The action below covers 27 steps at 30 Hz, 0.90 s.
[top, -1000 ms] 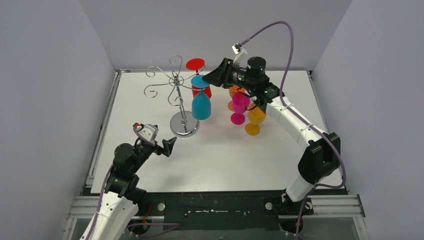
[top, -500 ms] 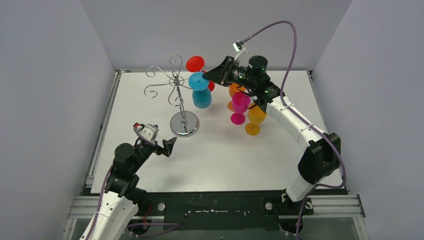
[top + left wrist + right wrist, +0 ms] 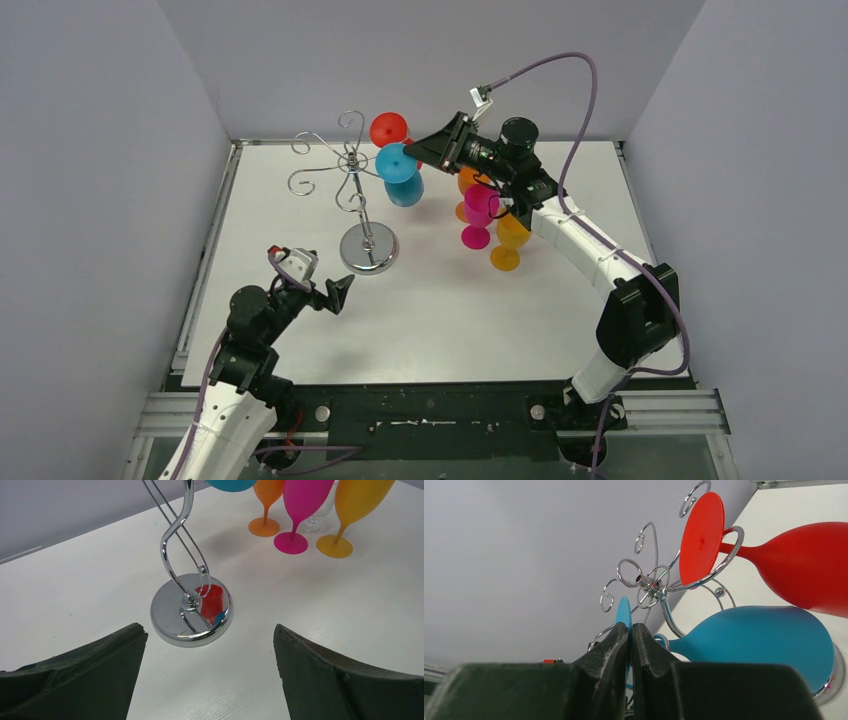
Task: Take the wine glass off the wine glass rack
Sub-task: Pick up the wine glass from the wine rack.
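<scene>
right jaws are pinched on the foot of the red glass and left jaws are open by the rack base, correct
Not the red glass: on the right gripper the jaws pinch the foot of the blue glass, as the right wrist view shows. The left gripper jaws are open by the rack base.

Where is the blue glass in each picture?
Top external: the blue wine glass is tilted at the right side of the rack's top, next to the right hand.
Left wrist: only part of its bowl peeks in at the top edge.
Right wrist: its bowl fills the lower right, and the hand pinches its foot.
Shared landmark: the silver wine glass rack.
</scene>
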Motion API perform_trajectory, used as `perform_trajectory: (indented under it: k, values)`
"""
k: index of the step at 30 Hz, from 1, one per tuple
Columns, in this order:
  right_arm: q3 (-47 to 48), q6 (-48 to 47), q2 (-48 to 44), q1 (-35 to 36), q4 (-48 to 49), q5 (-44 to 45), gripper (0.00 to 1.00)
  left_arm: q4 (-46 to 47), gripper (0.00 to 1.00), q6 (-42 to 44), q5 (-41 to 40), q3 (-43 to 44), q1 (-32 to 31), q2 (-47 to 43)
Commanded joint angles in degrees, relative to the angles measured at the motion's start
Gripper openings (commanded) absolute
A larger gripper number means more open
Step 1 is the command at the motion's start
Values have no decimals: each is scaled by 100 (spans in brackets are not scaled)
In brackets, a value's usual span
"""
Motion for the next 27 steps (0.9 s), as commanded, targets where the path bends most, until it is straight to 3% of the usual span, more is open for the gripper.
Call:
perform_trajectory:
  k: [1,14,27]
  values:
    - [-78,530,-175,-31,883,-218,0,164,97,35,123,130,47,-8]
    - [-217,1007,-225,54,877,29,0,169,97,26,144,124,49,3]
    - [-522,599,-818,195,169,873,0,163,97,26,147,130,49,46]
